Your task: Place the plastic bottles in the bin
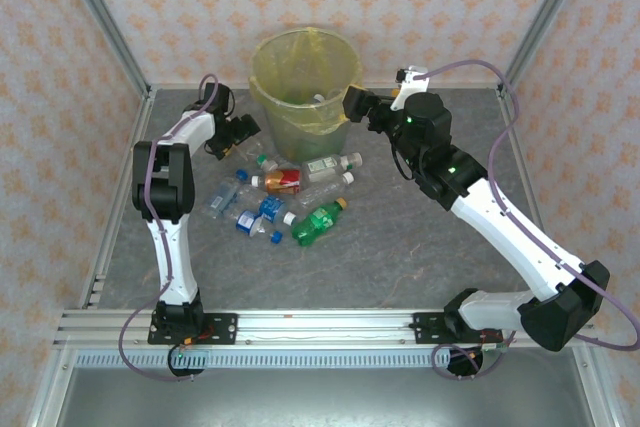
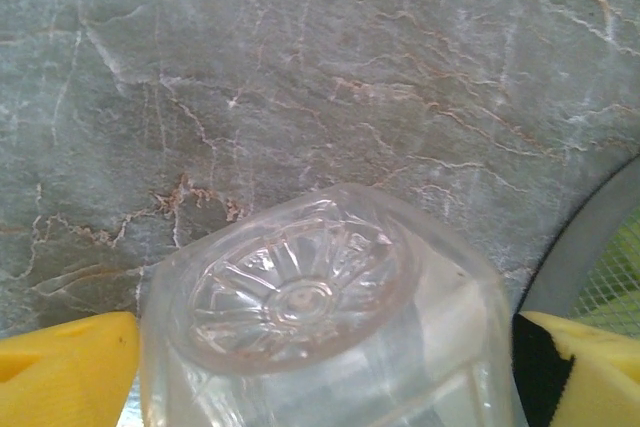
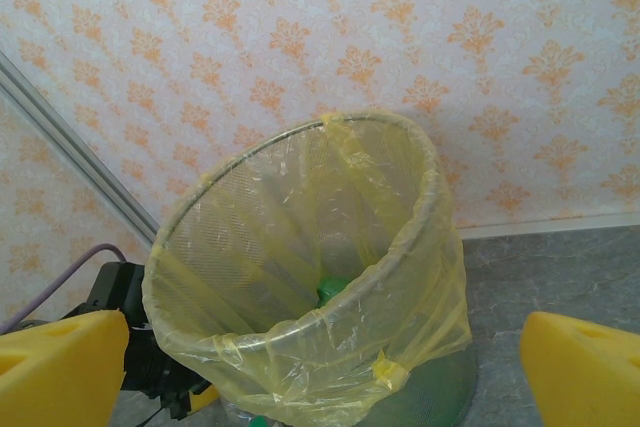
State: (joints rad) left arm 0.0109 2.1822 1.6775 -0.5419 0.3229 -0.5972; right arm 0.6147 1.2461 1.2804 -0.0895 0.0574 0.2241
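A clear plastic bottle [image 2: 300, 297] fills the space between my left gripper's [image 2: 325, 367] yellow fingers, its ribbed base facing out. The jaws stand wide, one pad close by each side of it. From above, the left gripper [image 1: 243, 133] sits low at the left foot of the bin [image 1: 262, 97]. Several bottles lie in a heap in front of the bin: a green one [image 1: 318, 219], an orange-labelled one [image 1: 283, 181], a clear one [image 1: 333, 163] and blue-labelled ones [image 1: 255, 217]. My right gripper [image 1: 352, 104] hangs open and empty beside the bin's right rim. A green bottle [image 3: 335, 290] lies inside the yellow-lined bin [image 3: 250, 247].
Patterned walls close in the grey marbled table [image 1: 400, 257] at the back and sides, with metal posts [image 1: 110, 27] in the corners. The left arm's wrist [image 3: 120, 292] shows just left of the bin. Open tabletop lies in front of the heap.
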